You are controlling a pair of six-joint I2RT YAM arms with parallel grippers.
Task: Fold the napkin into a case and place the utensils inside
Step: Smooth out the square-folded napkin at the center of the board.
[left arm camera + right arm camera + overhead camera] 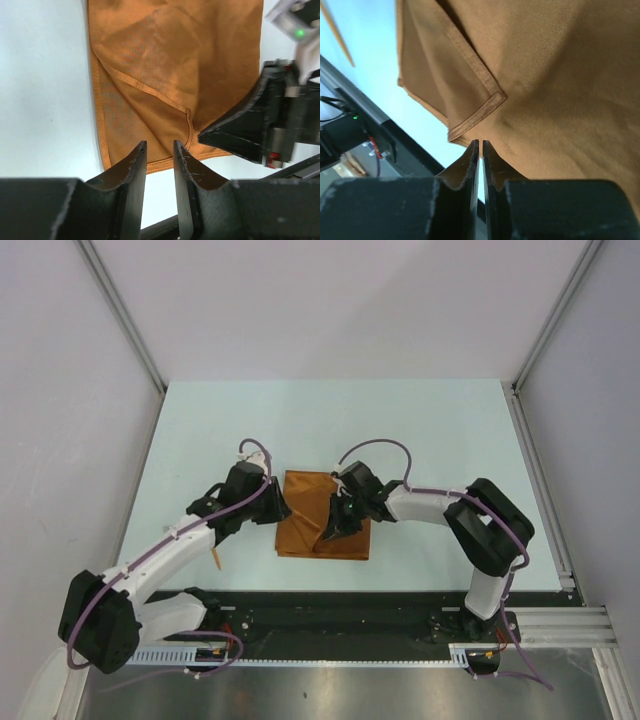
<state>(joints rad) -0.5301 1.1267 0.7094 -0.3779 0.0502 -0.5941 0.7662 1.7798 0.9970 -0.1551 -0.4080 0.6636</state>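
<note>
The rust-orange napkin lies partly folded on the table between the two arms, with a raised crease left of its middle. My right gripper is shut, its tips empty and just over the napkin by a folded hem corner. My left gripper is at the napkin's left edge; its jaws are open and empty, just short of the cloth. One slim orange stick utensil lies by the left arm and also shows in the right wrist view. The spoon is out of view.
The pale blue table is walled at the left, back and right. A black rail runs along the near edge by the arm bases. The right gripper's black fingers show close beside the left jaws.
</note>
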